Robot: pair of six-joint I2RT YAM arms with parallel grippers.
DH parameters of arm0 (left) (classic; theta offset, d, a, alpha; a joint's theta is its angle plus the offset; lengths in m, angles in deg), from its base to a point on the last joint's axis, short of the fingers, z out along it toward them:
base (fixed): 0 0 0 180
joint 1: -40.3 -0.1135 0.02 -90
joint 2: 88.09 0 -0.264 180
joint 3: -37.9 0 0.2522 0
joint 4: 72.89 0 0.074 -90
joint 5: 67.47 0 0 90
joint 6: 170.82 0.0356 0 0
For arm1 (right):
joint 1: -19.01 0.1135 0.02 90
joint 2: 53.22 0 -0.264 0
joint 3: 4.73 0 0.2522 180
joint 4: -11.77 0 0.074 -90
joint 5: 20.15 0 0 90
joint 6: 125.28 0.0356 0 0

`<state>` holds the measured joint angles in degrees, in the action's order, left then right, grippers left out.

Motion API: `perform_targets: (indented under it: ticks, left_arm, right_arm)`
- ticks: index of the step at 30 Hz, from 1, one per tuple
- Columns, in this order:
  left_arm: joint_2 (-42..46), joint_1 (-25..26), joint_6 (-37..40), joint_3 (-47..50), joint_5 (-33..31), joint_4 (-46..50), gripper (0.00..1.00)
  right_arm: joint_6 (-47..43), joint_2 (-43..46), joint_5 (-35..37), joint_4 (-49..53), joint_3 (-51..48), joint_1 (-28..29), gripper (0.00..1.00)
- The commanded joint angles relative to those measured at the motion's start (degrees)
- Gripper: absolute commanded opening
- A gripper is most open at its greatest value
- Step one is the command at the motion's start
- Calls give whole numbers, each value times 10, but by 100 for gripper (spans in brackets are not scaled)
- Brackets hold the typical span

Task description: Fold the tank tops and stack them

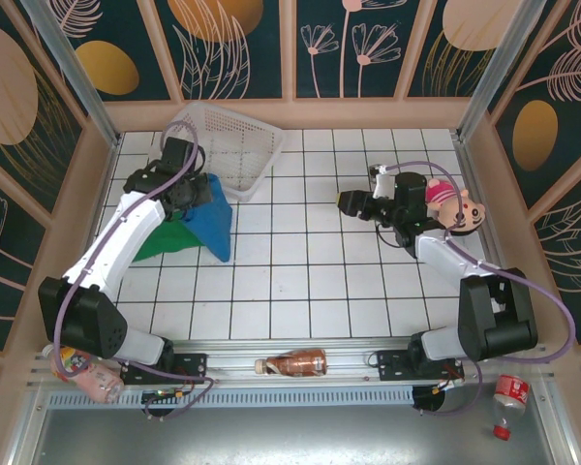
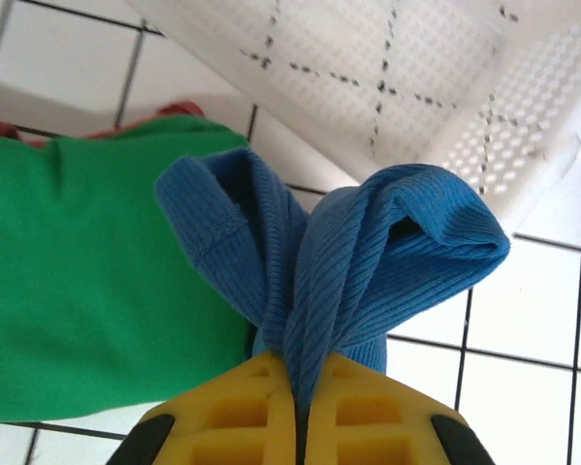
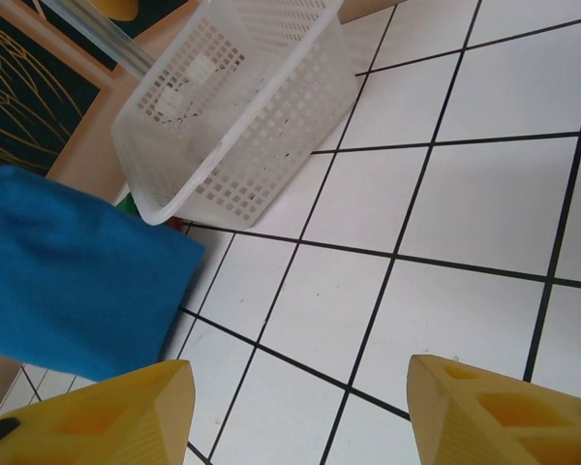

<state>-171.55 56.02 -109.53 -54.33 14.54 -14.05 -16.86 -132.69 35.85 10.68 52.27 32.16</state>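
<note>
My left gripper [image 2: 310,383] is shut on the blue tank top [image 2: 368,252], whose ribbed cloth bunches up between the yellow fingers [image 2: 242,407]. From above, the blue tank top [image 1: 213,218] hangs lifted from that gripper [image 1: 182,194] over the green tank top [image 1: 169,240] lying flat on the table. A sliver of the maroon-red top [image 2: 179,109] peeks from under the green one [image 2: 77,281]. My right gripper [image 1: 349,202] hovers open over bare tiles at mid-right, nothing between its fingers [image 3: 126,412]. The blue cloth [image 3: 68,281] lies to its left.
A white lattice basket [image 1: 234,145] sits upright at the back of the table, just behind the tops. A plush toy [image 1: 452,203] sits beside the right arm. A bottle [image 1: 295,363] lies on the front rail. White tiles [image 1: 300,281] stretch between the arms.
</note>
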Motion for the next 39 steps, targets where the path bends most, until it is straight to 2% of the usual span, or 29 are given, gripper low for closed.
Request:
perform_targets:
  ticks: [1,6,9,16,27,30,33,39]
  left_arm:
    - [9,-20,17,-45,-26,21,0]
    - [-8,-25,30,-102,-56,43,0]
    - [-8,-43,28,-93,-74,58,0]
    - [8,-80,31,-49,-71,50,0]
    - [41,-185,34,148,-100,-103,0]
    - [45,-205,38,169,-105,-144,0]
    - [36,-229,47,170,-81,-169,0]
    - [21,-260,65,178,-70,-195,0]
  right_arm:
    - [11,-10,-12,-30,18,7,60]
    - [19,-17,-12,-38,22,17,60]
    - [24,-17,-12,-42,19,19,60]
    - [32,-29,-14,-47,28,27,60]
    - [40,-36,-12,-54,19,40,60]
    - [43,-37,-10,-55,16,45,60]
    - [46,-38,-6,-58,14,49,60]
    - [51,-44,2,-64,13,58,59]
